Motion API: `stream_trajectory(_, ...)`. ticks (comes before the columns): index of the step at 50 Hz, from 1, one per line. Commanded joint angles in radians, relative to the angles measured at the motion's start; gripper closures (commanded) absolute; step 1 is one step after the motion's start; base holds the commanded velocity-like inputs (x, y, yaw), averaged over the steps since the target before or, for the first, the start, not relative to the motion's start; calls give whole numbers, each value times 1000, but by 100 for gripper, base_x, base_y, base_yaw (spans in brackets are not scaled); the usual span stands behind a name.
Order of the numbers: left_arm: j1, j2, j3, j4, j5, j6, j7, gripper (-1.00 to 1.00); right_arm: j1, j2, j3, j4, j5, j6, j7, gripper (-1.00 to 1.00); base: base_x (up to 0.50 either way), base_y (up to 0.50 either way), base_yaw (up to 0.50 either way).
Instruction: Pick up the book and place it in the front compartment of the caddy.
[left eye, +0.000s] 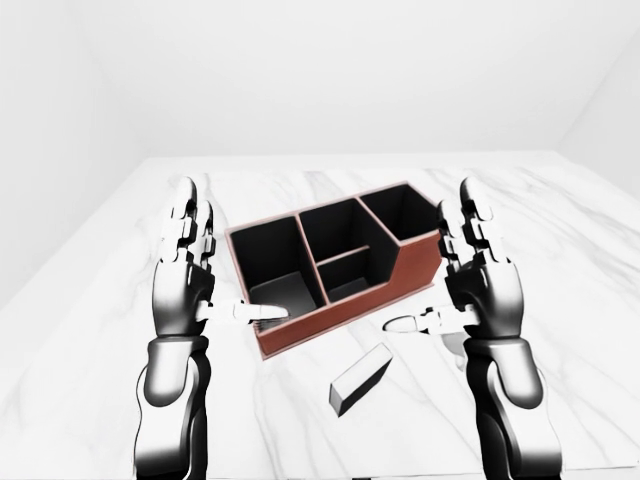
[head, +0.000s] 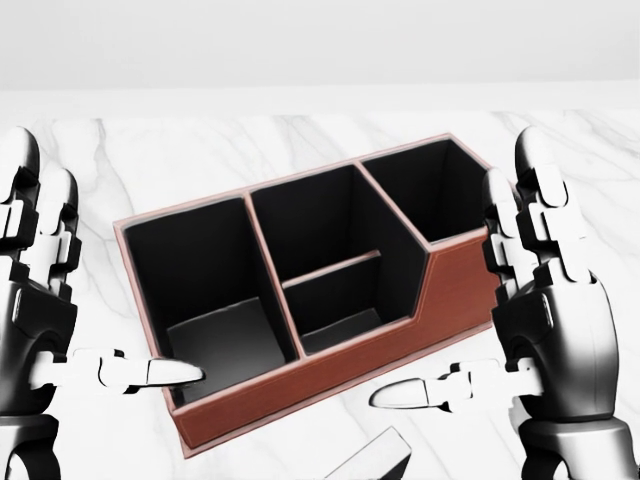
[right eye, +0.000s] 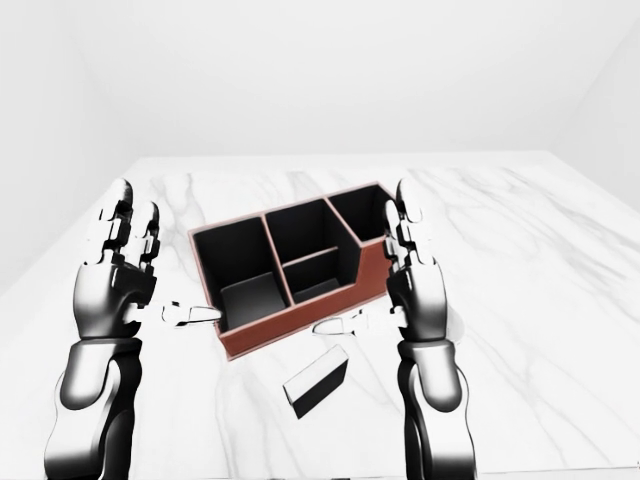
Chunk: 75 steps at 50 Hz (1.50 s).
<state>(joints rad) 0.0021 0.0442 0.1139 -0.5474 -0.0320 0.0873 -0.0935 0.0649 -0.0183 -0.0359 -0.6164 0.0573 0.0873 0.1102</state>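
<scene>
Currently both hands are raised and hold nothing: the left hand (left eye: 182, 290) and right hand (left eye: 487, 290) each have fingers spread upward and thumb pointing inward, wide open, either side of the caddy (left eye: 335, 268). The book (left eye: 360, 378) lies on the marble table (left eye: 90, 330), apart from both hands, at about 6 o'clock from the caddy and just beside its low wall in the left-eye view; the right hand sits at roughly 2 o'clock from it. In the head view only a corner of the book shows at the bottom edge.

Handling, as a judgement: the book looks like a small, stiff, blocky hardcover with a dark cover and pale page edges, likely light and not fragile. The smooth cover could slip on the marble or in the fingers. A pinch across the two flat covers, thumb on one face and fingers on the other, looks like the best hold, probably with the right hand, which is nearer. It should keep its shape when lifted.

The caddy is brown outside and black inside, with several compartments, all looking empty.

No brand, label or readable writing shows on the book or caddy.
</scene>
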Motion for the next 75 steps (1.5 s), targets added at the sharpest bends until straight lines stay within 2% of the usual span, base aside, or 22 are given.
stream_trajectory(1,0,0,0,6,0,0,-2,-100,4,0,11,6,-12,0,3,-100,50,0,0)
stream_trajectory(26,1,0,2,-2,-2,0,-3,-100,20,5,26,-28,1,0,15,-100,11,0,0)
stream_trajectory(28,2,0,3,-3,-2,0,-3,-100,15,-3,40,-15,-42,0,2,-100,24,0,0)
stream_trajectory(36,-7,5,13,-2,-8,0,-4,-100,9,-1,55,-22,-73,0,10,-100,0,0,0)
stream_trajectory(47,-17,10,22,10,-12,0,-3,-100,-32,-11,27,-26,-108,0,27,-100,0,0,0)
stream_trajectory(59,-24,15,34,17,-19,0,-3,-100,-43,-35,46,-84,-234,0,98,-100,0,0,0)
stream_trajectory(75,-34,22,45,28,-27,0,0,-100,-12,-31,77,-136,-372,0,200,-100,0,0,0)
